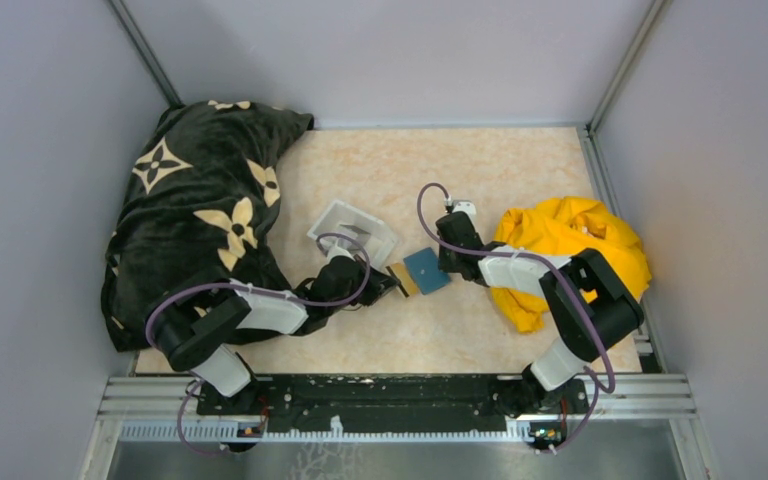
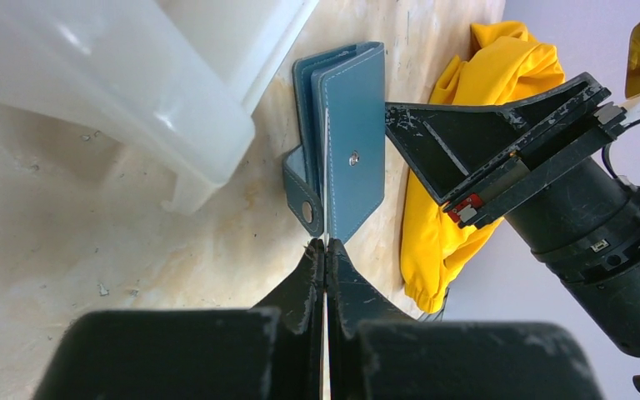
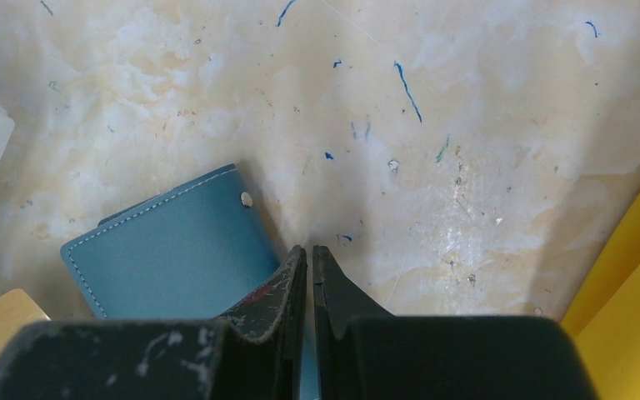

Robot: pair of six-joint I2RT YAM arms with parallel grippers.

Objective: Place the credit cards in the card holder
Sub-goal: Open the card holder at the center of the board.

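**Desk:** Where is the card holder (image 3: 175, 250) right now?

**Me:** On the bench (image 3: 483, 133), mid-scene, between my two hands. The clear-white tray (image 1: 345, 213) sits just to its far left and the yellow cloth (image 1: 570, 240) lies to its right.

**Desk:** And the hands?

**Me:** My left hand (image 2: 325, 250) is clamped fully narrow on a yellow-tan card (image 1: 402, 279). The card is held flat, so from that wrist I only see it edge-on. Its free end sits right up against the holder's left side, and I can't tell whether it has entered. My right hand (image 3: 308, 252) is nearly closed too, with a sliver of teal showing in the gap. I judge it is pinching the holder's right edge.

**Desk:** Why set it up that way?

**Me:** I reckon the right grip anchors the holder, so it won't skid away when the card pushes in from the left. Holding the card level with the bench lets it slide between the leaves.

**Desk:** How does the holder look?

**Me:** It is teal-blue and square, with pale stitching round the rim and a small metal snap stud on the cover. The closing tab hangs loose at one side. From the left wrist the leaves stand slightly apart rather than pressed shut. The slots inside are hidden from me.
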